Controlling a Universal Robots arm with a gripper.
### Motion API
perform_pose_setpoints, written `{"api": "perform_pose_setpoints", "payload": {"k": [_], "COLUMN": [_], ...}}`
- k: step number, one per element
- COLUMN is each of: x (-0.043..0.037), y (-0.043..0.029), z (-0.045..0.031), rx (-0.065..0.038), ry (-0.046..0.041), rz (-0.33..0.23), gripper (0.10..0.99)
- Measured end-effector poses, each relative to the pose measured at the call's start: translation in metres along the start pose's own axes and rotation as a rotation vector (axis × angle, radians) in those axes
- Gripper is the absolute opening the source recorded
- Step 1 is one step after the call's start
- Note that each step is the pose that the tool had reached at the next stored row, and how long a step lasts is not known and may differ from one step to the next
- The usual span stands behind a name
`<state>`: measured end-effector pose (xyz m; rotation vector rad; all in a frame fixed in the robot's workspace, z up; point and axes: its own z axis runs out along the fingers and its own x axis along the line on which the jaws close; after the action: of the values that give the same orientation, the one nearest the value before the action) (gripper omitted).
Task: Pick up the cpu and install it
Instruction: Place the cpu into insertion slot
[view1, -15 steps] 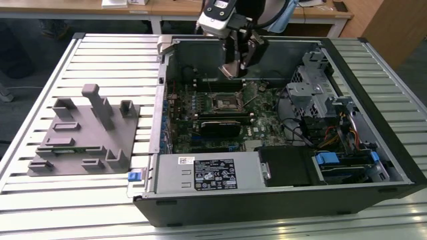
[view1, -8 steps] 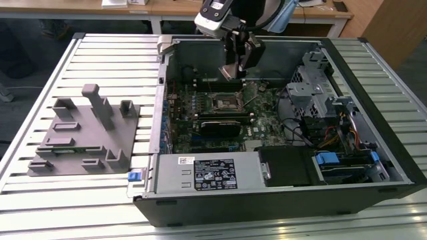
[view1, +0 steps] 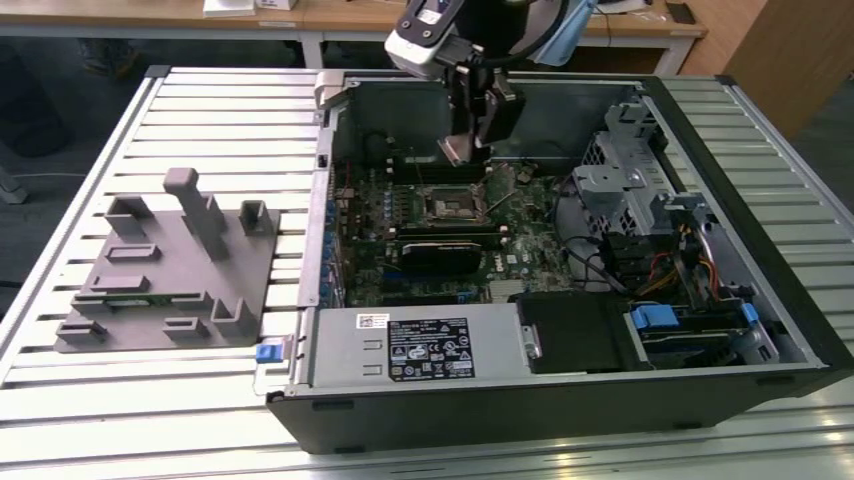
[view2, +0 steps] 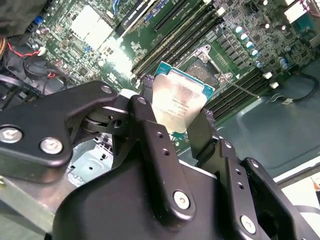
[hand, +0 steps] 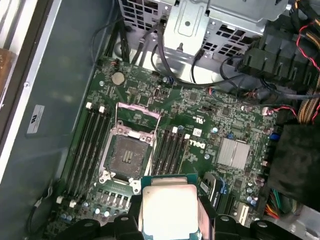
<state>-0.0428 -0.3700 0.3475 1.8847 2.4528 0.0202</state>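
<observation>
We see a slatted metal table (view1: 214, 110) bearing an open computer case (view1: 561, 405) that lies on its side. A grey fixture (view1: 174, 270) sits beside the case, toward the exterior view's left. Inside the case the green motherboard (view1: 534, 240) faces up. The arm's black gripper (view1: 467, 150) hangs above the board and clear of it. In the second wrist view its fingers (view2: 150, 130) are clamped on two opposite edges of the cpu (view2: 177, 102). The socket (hand: 127, 152) lies uncovered between the memory slots, its dark square centre bare. In the first wrist view the cpu shows just beside it, not in it. The chip is small, flat and square. Its pale silvery metal top catches the light, and a thin green border shows around it in both wrist views.
</observation>
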Motion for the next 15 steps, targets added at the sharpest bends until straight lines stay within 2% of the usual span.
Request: {"api": "perform_pose_setpoints", "payload": {"k": [15], "x": [0.0005], "y": [-0.0006], "z": [0.0147], "rx": [0.008], "ry": [-0.0104], "rz": [0.260], "gripper": [0.525]}}
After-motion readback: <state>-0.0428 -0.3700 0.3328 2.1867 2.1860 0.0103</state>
